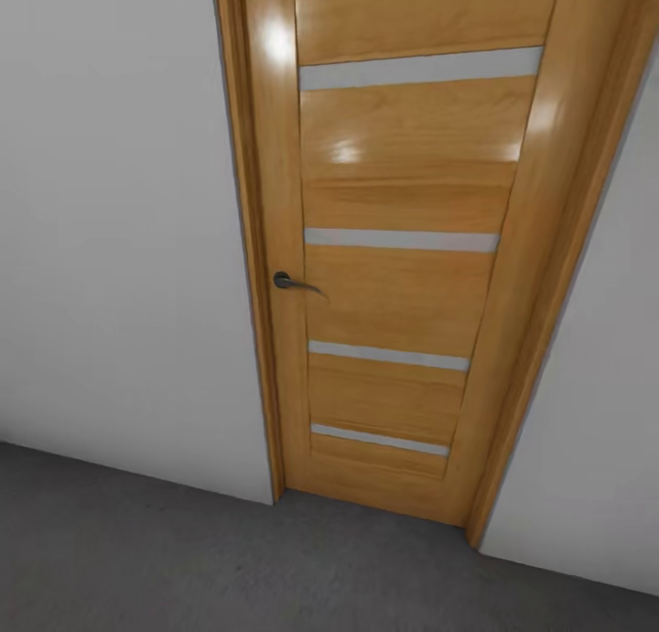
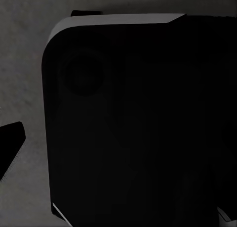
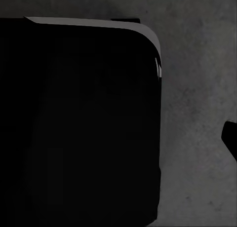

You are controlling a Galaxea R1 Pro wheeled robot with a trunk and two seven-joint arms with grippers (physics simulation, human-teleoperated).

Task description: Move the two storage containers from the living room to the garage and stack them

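Observation:
I face a closed tan wooden door [image 1: 403, 247] in a white wall of the garage, with grey concrete floor [image 1: 183, 559] in front of it. The two storage containers are out of view. In the left wrist view a dark fingertip [image 2: 10, 148] of my left gripper pokes in at the frame edge over the concrete. The right wrist view likewise catches a dark fingertip [image 3: 231, 138] at its edge. Neither view shows whether the jaws are open or shut, and nothing is seen between them.
The door has a dark lever handle [image 1: 293, 282] and several pale horizontal glass strips. White wall [image 1: 110, 247] stands on both sides of the frame. My black base [image 2: 143, 123] fills most of both wrist views, above mottled grey floor [image 3: 197, 89].

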